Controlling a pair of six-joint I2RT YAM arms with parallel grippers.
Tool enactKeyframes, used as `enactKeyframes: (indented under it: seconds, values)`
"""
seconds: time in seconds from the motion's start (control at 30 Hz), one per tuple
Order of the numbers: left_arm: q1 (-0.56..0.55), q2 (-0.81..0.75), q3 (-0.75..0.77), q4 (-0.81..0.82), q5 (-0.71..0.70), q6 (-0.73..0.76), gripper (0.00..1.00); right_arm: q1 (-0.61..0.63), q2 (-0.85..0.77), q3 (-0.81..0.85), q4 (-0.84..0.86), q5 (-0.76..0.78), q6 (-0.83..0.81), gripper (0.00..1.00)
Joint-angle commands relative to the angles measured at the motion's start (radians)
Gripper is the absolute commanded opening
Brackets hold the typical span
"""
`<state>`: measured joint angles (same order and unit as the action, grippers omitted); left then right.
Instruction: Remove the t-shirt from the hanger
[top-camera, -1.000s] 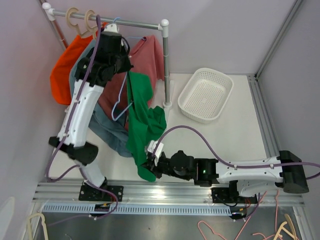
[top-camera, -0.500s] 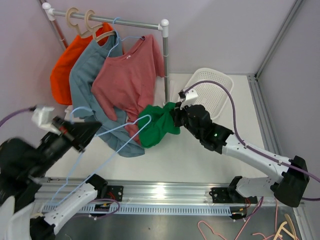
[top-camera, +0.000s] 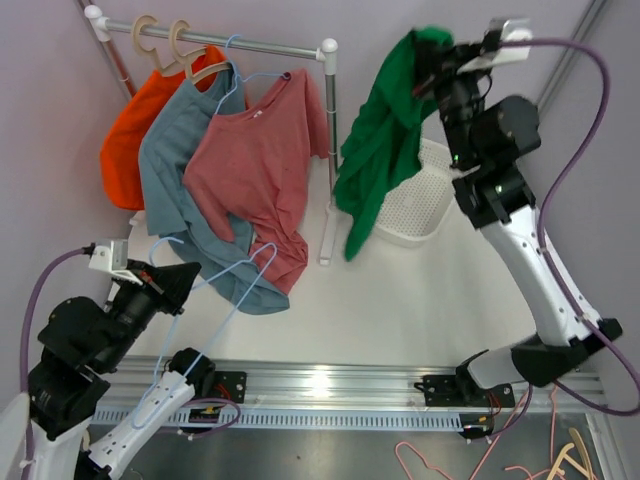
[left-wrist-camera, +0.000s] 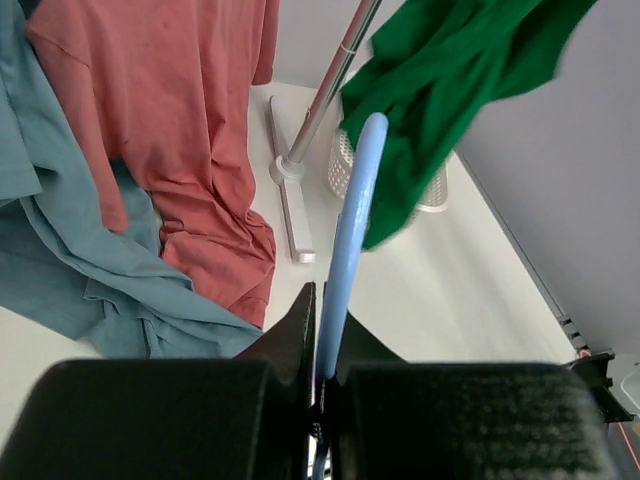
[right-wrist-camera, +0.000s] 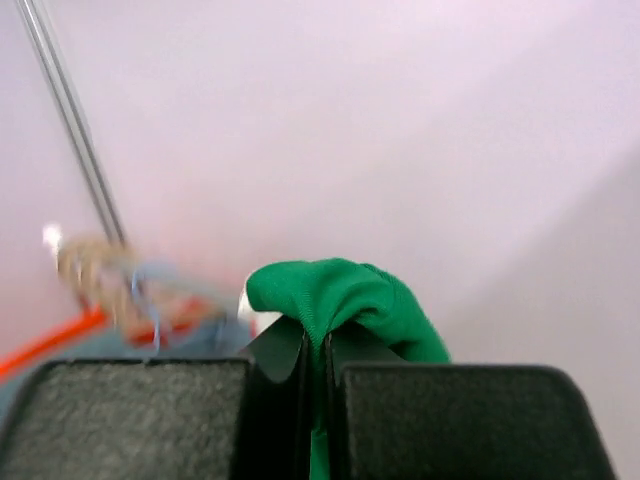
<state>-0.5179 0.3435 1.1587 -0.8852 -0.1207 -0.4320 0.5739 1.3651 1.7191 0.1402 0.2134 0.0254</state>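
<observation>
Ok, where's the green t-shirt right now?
In the top view the green t-shirt hangs at upper right, pinched by the right end effector, above the white basket, just right of the rack's end post.

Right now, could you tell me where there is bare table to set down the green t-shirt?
Bare table lies between the rack foot, the basket and the near rail. Left of that foot is crowded: draped shirts and the hanger.

The white worktop (top-camera: 420, 300) fills the middle of the frame. On it, a white perforated basket (top-camera: 412, 215) sits at upper right, the clothes rack's foot (top-camera: 325, 240) stands at centre, and the blue shirt's hem (top-camera: 240, 290) pools left of centre.
</observation>
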Motion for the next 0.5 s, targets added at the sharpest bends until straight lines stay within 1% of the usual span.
enactKeyframes:
  seconds: [0.0, 0.03, 0.1, 0.13, 0.17, 0.2, 0.23, 0.27, 0.33, 0.47]
  values:
    - [-0.002, 0.035, -0.013, 0.075, -0.001, -0.034, 0.01, -0.087, 0.187, 0.221, 0.062, -0.15, -0.006, 0.0]
    - [-0.002, 0.04, -0.014, 0.078, 0.004, -0.037, 0.01, -0.124, 0.216, 0.297, 0.079, -0.166, 0.017, 0.0]
    - [-0.004, 0.049, -0.019, 0.081, 0.001, -0.04, 0.01, -0.155, 0.258, 0.321, 0.164, -0.178, 0.05, 0.0]
    - [-0.002, 0.049, -0.024, 0.089, 0.001, -0.039, 0.01, -0.189, 0.306, 0.37, 0.168, -0.187, 0.088, 0.0]
    - [-0.002, 0.054, -0.025, 0.089, -0.003, -0.04, 0.01, -0.206, 0.337, 0.414, 0.156, -0.19, 0.105, 0.0]
    - [-0.002, 0.058, -0.022, 0.089, -0.008, -0.037, 0.01, -0.222, 0.377, 0.469, 0.095, -0.197, 0.122, 0.0]
    - [-0.002, 0.061, -0.022, 0.089, -0.014, -0.034, 0.0, -0.253, 0.453, 0.572, 0.066, -0.201, 0.155, 0.0]
    - [-0.004, 0.064, -0.025, 0.089, -0.023, -0.033, 0.01, -0.267, 0.486, 0.609, 0.047, -0.215, 0.171, 0.0]
    - [-0.002, 0.072, -0.021, 0.091, -0.03, -0.024, 0.01, -0.293, 0.549, 0.658, 0.021, -0.244, 0.202, 0.0]
    - [-0.002, 0.081, -0.025, 0.106, -0.036, -0.022, 0.01, -0.339, 0.572, 0.678, 0.041, -0.269, 0.234, 0.0]
